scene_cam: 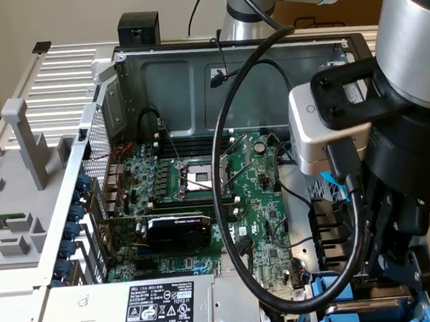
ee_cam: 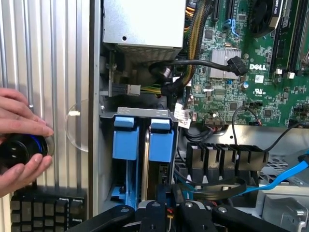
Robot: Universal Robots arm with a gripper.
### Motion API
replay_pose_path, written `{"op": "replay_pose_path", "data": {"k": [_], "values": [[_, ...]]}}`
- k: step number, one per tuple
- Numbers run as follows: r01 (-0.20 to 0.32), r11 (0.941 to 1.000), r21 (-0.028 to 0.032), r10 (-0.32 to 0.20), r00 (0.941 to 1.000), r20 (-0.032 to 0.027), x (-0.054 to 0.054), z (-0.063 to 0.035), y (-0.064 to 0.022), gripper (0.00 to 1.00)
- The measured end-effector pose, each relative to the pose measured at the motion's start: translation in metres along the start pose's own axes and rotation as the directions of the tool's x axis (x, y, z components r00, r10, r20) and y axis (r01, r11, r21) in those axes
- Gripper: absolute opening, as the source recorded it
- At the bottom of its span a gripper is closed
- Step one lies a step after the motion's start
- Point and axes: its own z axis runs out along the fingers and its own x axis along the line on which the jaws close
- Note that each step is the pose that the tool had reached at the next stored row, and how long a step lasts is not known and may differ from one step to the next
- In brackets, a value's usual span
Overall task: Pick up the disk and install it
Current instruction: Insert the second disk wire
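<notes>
Blue plastic marks the disk (ee_cam: 160, 145): its carrier stands edge-on in the drive bay (ee_cam: 145, 112), just beside a second blue carrier (ee_cam: 125, 142) in the neighbouring slot. The gripper (ee_cam: 166, 212) hangs over this bay, at about four o'clock from the motherboard (scene_cam: 198, 196) in the exterior view, with the grey power supply (scene_cam: 162, 304) at six o'clock. Its jaws stand nearly together and, as far as can be judged, are clamped on the near edge of the disk. The step in hand appears to be the installing, with the pick-up already done. Seating calls for the carrier to keep square to the slot's rails and clear of its neighbour. Hard to make out: the contact between pads and disk, since the finger bodies cover it; how deep the carrier sits; and the connector at the back of the bay. In the exterior view a looping black cable (scene_cam: 223, 205) and the arm's own bulk hide most of the bay. Outside the chassis wall, a person's hand (ee_cam: 21, 125) rests on a round black knob (ee_cam: 17, 152) near a keyboard (ee_cam: 48, 212), both cut off at the frame's edge.
</notes>
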Motion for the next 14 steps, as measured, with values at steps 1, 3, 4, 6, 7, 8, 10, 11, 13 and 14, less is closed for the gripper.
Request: {"op": "replay_pose_path", "data": {"k": [1, 3, 4, 6, 7, 8, 10, 11, 13, 14], "values": [[-0.001, 1.0, 0.0, 0.001, 1.0, 0.0, 0.0001, 0.0002, -0.0003, 0.17], [-0.002, 1.0, -0.0002, 0.002, 1.0, -0.0003, 0.0004, 0.0004, -0.0006, 0.17], [-0.003, 1.0, -0.0009, 0.003, 1.0, -0.0004, 0.0005, 0.0005, -0.0008, 0.17], [-0.004, 1.0, -0.0031, 0.004, 1.0, -0.0006, 0.0012, 0.0007, -0.0012, 0.17], [-0.006, 1.0, -0.0045, 0.006, 1.0, -0.0008, 0.0014, 0.0007, -0.0013, 0.17], [-0.008, 1.0, -0.006, 0.008, 1.0, -0.0013, 0.0016, 0.0008, -0.0015, 0.17], [-0.009, 0.9999, -0.0071, 0.009, 1.0, -0.0013, 0.0016, 0.0009, -0.0019, 0.17], [-0.009, 0.9999, -0.0072, 0.009, 1.0, -0.0015, 0.0017, 0.0009, -0.0019, 0.17], [-0.009, 0.9999, -0.0072, 0.009, 1.0, -0.0016, 0.0017, 0.001, -0.0019, 0.17], [-0.009, 0.9999, -0.0073, 0.009, 1.0, -0.0016, 0.0017, 0.0012, -0.0019, 0.17]]}}
